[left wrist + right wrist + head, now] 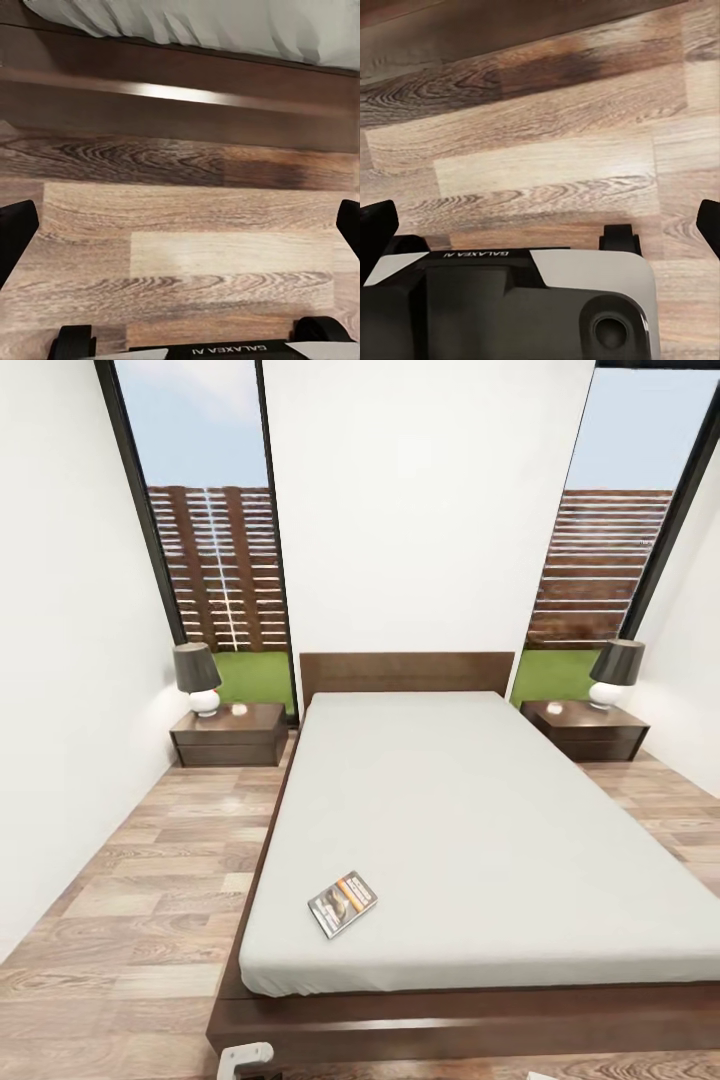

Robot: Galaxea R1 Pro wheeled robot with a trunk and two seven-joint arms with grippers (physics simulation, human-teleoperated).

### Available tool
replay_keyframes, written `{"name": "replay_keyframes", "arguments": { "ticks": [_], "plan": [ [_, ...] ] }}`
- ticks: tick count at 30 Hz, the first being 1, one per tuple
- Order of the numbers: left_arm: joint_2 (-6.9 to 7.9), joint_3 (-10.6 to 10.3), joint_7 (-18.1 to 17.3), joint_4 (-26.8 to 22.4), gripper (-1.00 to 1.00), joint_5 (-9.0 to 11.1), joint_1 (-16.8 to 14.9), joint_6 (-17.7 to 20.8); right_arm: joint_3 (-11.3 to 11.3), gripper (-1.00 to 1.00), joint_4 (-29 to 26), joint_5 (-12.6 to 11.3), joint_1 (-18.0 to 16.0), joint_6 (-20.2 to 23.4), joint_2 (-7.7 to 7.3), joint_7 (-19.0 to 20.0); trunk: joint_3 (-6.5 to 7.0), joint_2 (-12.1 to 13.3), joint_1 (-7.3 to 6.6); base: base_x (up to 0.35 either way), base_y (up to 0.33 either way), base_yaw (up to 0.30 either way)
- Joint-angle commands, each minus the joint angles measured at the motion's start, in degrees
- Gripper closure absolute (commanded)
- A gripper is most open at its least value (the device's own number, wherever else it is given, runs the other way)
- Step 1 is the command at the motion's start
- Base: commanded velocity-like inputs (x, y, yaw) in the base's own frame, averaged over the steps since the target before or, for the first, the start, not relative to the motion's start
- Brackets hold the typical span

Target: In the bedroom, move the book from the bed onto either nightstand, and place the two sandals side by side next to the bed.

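Note:
The book [342, 903] lies flat on the pale grey mattress of the bed [480, 830], near its front left corner. A dark nightstand [230, 733] stands left of the headboard and a second nightstand [585, 729] right of it. My left gripper [180, 225] is open over plank floor, facing the bed's dark frame [180, 97]. My right gripper [540, 217] is open too, above bare floor and the robot's own base [510, 300]. The sandals are out of view.
Each nightstand carries a lamp [198, 677] [614, 672] with a dark shade. Floor strips run along both sides of the bed, with white walls close by. Tall windows [215, 560] flank the headboard. A white arm part [243, 1056] shows at the bottom edge.

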Motion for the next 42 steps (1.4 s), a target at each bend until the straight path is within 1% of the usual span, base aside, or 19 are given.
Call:
{"name": "replay_keyframes", "arguments": {
  "ticks": [1,19,25,42],
  "plan": [
    [0.0,0.5,-0.1,0.0,-1.0,-0.6,0.0,-0.2,-0.3,-1.0,-0.1,-0.5,0.0,0.5,0.0,0.2,0.12,0.4,-0.22,0.0,0.0,0.0],
    [0.0,0.5,-0.1,0.0,-1.0,-0.6,0.0,-0.2,-0.3,-1.0,-0.1,-0.3,0.0,0.5,0.0,0.2,3.36,7.6,-4.17,0.0,0.0,0.0],
    [0.0,0.5,-0.1,0.0,-1.0,-0.6,0.0,-0.2,-0.3,-1.0,-0.1,-0.3,0.0,0.5,0.0,0.3,4.85,10.0,-5.49,0.0,0.0,0.0],
    [0.0,0.5,-0.1,0.0,-1.0,-0.6,0.0,-0.2,-0.3,-1.0,-0.1,-0.3,0.0,0.5,0.0,0.3,6.39,10.0,-5.49,0.0,0.0,0.0]
  ]
}}
